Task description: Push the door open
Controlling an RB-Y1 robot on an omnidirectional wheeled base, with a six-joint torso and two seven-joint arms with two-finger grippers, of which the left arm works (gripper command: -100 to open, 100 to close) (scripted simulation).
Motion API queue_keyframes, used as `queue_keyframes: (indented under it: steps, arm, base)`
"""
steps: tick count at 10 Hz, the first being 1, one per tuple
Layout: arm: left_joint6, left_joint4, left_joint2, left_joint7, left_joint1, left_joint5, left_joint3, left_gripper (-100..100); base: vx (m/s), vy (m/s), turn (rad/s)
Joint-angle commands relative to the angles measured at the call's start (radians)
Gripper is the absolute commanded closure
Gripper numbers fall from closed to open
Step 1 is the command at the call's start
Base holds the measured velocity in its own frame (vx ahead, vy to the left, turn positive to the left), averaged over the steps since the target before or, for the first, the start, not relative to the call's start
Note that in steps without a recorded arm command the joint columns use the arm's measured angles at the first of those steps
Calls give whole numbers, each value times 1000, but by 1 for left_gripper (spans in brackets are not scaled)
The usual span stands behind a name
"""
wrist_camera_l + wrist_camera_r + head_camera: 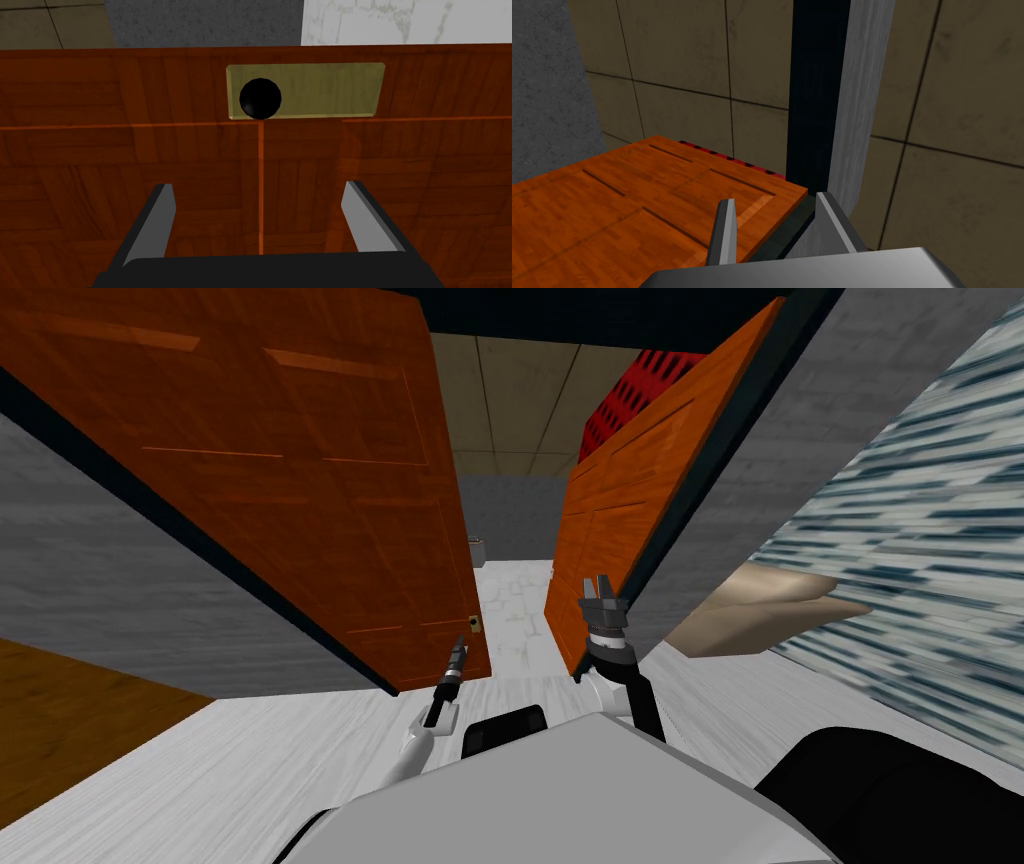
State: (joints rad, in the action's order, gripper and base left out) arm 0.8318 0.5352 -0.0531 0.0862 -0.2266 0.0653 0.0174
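Facing a pair of orange-brown wooden doors, the left door (300,468) and the right door (640,478), both standing ajar and angling away on either side of a gap straight ahead. Seeing through that gap a white marbled floor (515,608), a grey back wall (510,513), tan ceiling tiles (510,398) and a red panel with black marks (640,383) above the right door. Holding the left gripper (258,186) square to the left door's face, near its free edge, fingers spread wide with bare wood between them; whether touching the wood, impossible to tell. Looking just past those fingertips at a round black knob (260,98) sitting at one end of a brass-coloured plate (325,90). Pointing the right gripper (774,197) up along the right door, by its hinge side, fingers standing only a narrow gap apart, the door's dark edge showing in that gap beside a dark door frame (809,100) and a grey wall strip (857,100). Standing on a pale grey-white floor (250,758), with a brown wooden floor patch (60,728) off to the left and a blurred blue-and-white striped surface (920,518) to the right.
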Motion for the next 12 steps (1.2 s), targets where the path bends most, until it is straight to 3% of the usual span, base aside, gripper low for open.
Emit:
queue_keyframes:
  steps: [1, 8, 9, 12]
  arm:
    - [-4, 8, -2, -1, 4, -2, -2, -100]
    - [-5, 12, 16, -8, 9, -8, -11, -100]
    - [-5, 12, 16, -8, 9, -8, -11, 100]
    - [-5, 12, 16, -8, 9, -8, -11, 100]
  base:
    - [220, -1, -28]
    - [182, -22, -22]
    - [-15, -2, -7]
    - [-16, 3, -5]
